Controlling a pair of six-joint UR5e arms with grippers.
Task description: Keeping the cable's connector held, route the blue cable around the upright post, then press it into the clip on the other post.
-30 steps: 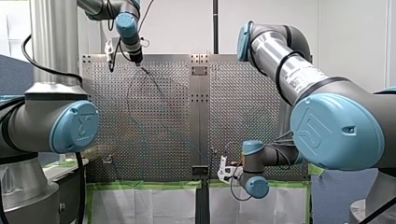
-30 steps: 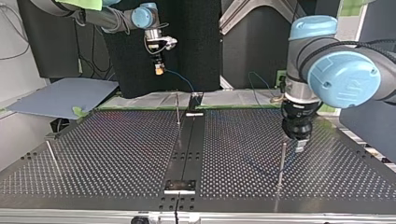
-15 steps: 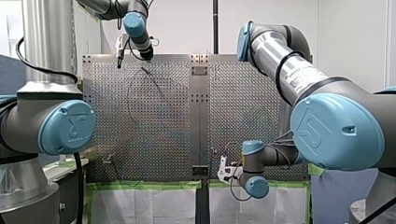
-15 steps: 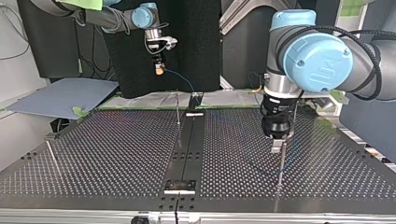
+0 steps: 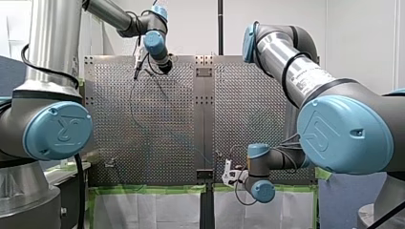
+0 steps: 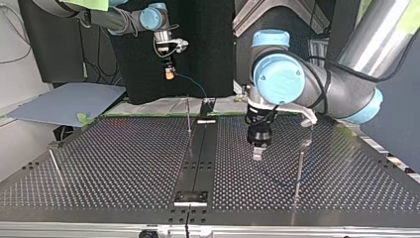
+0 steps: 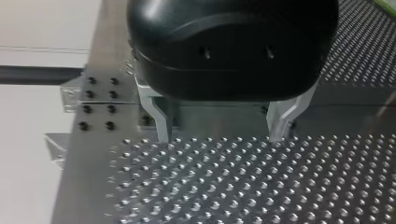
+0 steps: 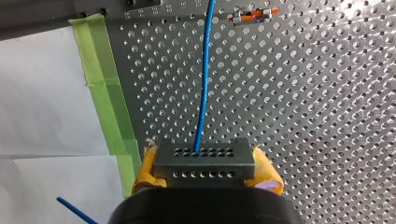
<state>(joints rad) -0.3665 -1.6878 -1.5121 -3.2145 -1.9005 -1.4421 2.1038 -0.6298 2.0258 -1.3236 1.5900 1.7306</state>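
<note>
While my right tool (image 8: 206,166) clamps the connector (image 8: 204,161), blue cable (image 8: 203,93) leads ahead; my left tool (image 7: 220,135) gapes.

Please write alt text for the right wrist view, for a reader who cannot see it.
My right gripper, its jaws shut with yellow pads, holds a grey connector block. A blue cable runs from it ahead over the perforated table, past an orange part; green tape lies to one side.

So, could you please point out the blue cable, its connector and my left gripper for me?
blue cable (image 8: 203,93): right wrist view, on the straight run ahead of the connector.
connector (image 8: 204,161): right wrist view, on the grey block's holed face.
left gripper (image 7: 219,136): left wrist view, midway between its open fingers' tips.
</note>
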